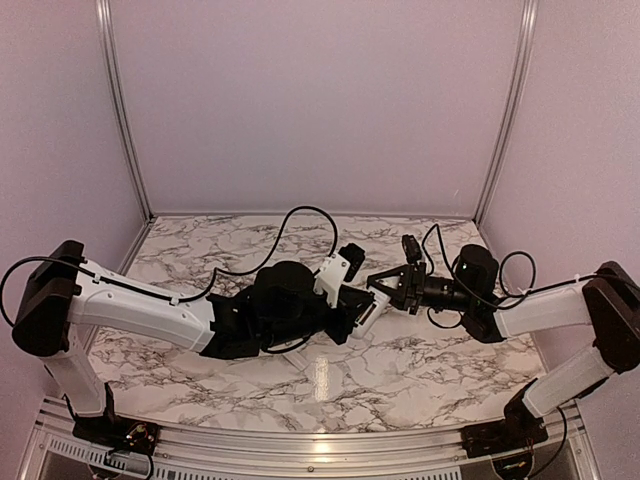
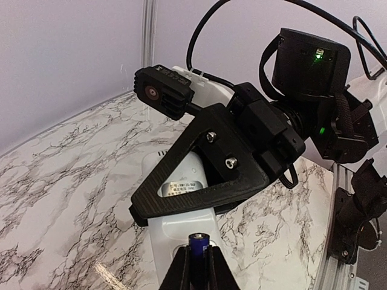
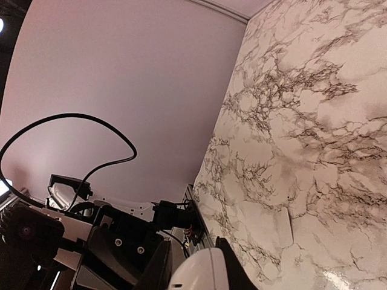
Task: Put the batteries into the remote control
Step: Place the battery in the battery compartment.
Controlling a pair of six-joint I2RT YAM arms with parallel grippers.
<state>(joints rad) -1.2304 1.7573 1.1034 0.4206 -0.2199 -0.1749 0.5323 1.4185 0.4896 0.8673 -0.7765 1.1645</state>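
Observation:
The white remote control (image 2: 181, 175) lies back side up with its label showing, held well above the marble table. My right gripper (image 3: 196, 269) is shut on one end of the remote (image 3: 202, 275); its black triangular finger (image 2: 199, 196) crosses the remote's back. My left gripper (image 2: 198, 269) is shut on a battery (image 2: 200, 244), dark blue with a metal end, which points at the open compartment at the remote's near end. In the top view the two grippers meet at mid-table, left (image 1: 350, 308) and right (image 1: 388, 285), around the remote (image 1: 370, 316). No other battery shows.
A small flat white plate (image 3: 283, 228), like a battery cover, lies on the marble table (image 1: 420, 370) beside the left gripper. Pale walls and metal posts (image 1: 505, 110) enclose the back and sides. Black cables (image 1: 300, 215) loop above both wrists.

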